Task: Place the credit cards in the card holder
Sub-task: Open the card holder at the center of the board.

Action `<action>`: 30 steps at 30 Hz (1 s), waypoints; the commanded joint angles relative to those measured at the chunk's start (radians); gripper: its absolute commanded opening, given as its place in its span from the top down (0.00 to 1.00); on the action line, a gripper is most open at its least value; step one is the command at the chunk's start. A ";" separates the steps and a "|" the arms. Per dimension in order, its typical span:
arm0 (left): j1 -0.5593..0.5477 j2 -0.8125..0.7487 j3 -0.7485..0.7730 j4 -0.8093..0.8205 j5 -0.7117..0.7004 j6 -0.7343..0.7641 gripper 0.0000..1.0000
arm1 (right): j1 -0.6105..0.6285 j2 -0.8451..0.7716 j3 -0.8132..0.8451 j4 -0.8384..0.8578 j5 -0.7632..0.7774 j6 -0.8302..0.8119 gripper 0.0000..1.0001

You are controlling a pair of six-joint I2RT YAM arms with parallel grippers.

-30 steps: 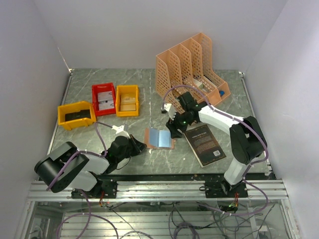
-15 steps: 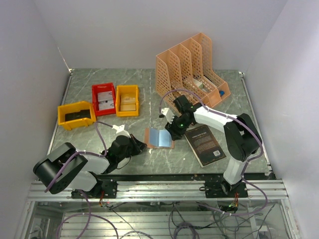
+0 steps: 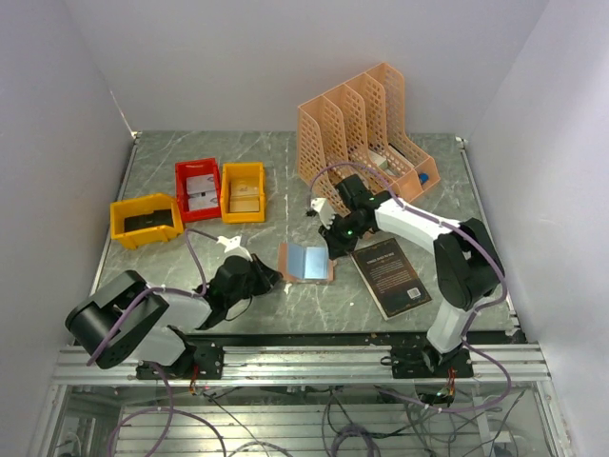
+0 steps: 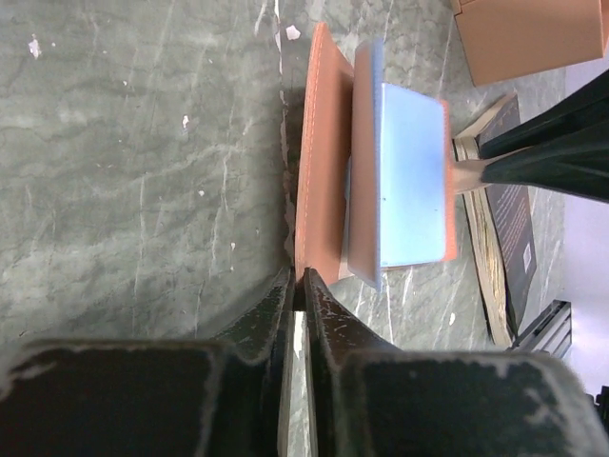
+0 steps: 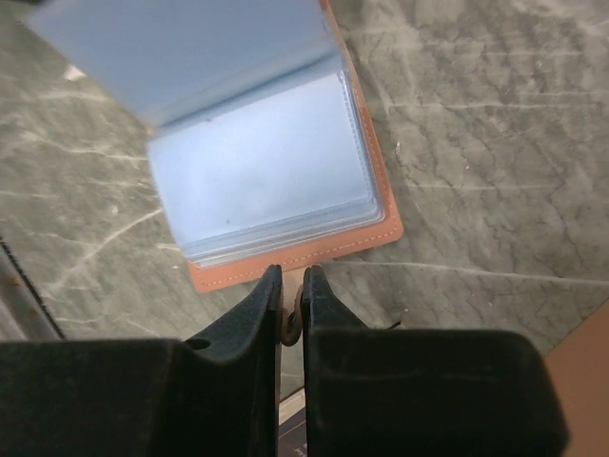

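Observation:
The card holder (image 3: 306, 262) lies open on the table, salmon outside, pale blue sleeves inside. In the left wrist view its salmon cover (image 4: 328, 171) stands on edge, and my left gripper (image 4: 297, 286) is shut on that cover's near edge. My left gripper (image 3: 271, 281) sits at the holder's left side. My right gripper (image 3: 333, 249) is at its right side. In the right wrist view the sleeves (image 5: 266, 171) lie just ahead, and my right gripper (image 5: 292, 281) is shut on the holder's small salmon tab. Pale grey credit cards (image 3: 200, 190) lie in the red bin, a tan one (image 3: 245, 197) in the yellow bin.
A black book (image 3: 390, 276) lies right of the holder, under the right arm. A peach lattice file organizer (image 3: 366, 129) stands at the back right. The red bin (image 3: 181, 190), a yellow bin (image 3: 226, 195) and a second yellow bin (image 3: 143, 203) sit at the left.
My right gripper has closed from open onto the holder's tab at its right edge. The holder's left cover has tilted up a little. The left arm has hardly moved.

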 commanded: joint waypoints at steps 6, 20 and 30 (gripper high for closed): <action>-0.007 -0.192 -0.018 -0.198 -0.071 0.016 0.54 | -0.055 -0.112 -0.026 0.092 -0.220 0.065 1.00; -0.007 -0.358 0.076 -0.286 -0.035 0.044 0.36 | -0.097 -0.071 -0.016 0.083 -0.348 0.072 1.00; -0.008 0.022 0.224 -0.057 0.104 0.065 0.36 | -0.110 -0.061 -0.041 0.144 -0.446 0.108 1.00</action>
